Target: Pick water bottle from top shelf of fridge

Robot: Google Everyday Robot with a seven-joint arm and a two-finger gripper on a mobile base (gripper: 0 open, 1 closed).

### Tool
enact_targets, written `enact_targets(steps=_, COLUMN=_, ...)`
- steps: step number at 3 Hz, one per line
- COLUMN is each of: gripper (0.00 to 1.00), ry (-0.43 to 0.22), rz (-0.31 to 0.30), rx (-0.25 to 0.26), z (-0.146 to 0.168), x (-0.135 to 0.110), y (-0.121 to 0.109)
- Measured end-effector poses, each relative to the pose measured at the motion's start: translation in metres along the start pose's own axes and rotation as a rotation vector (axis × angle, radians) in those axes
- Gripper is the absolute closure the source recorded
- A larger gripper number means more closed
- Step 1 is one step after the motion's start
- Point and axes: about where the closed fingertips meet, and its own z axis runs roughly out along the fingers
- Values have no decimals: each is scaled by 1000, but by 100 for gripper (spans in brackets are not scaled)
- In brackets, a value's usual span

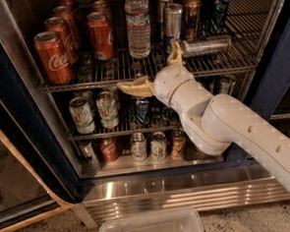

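Note:
The water bottle [137,25], clear and ribbed with a pale label band, stands upright in the middle of the top shelf [79,84] of the fridge [179,187]. My gripper [148,64] is open at the shelf's front rail, just below and slightly right of the bottle, not touching it. One tan finger [133,87] points left along the rail. The other finger [174,54] points up beside the slim cans.
Red cola cans [52,55] stand left of the bottle. Slim silver cans [172,19] stand to its right, and one [207,45] lies on its side. Lower racks hold more cans [107,108]. The glass door [20,165] is open at left. A clear plastic bin [152,228] sits on the floor.

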Motion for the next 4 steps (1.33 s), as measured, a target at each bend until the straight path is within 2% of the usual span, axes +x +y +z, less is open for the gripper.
enact_targets(steps=2, gripper=0, ry=-92, rz=-21, rx=-15, z=38, x=-15, y=2)
enact_targets(steps=4, gripper=0, ry=-91, rz=-13, rx=20, z=49, x=-44, y=8)
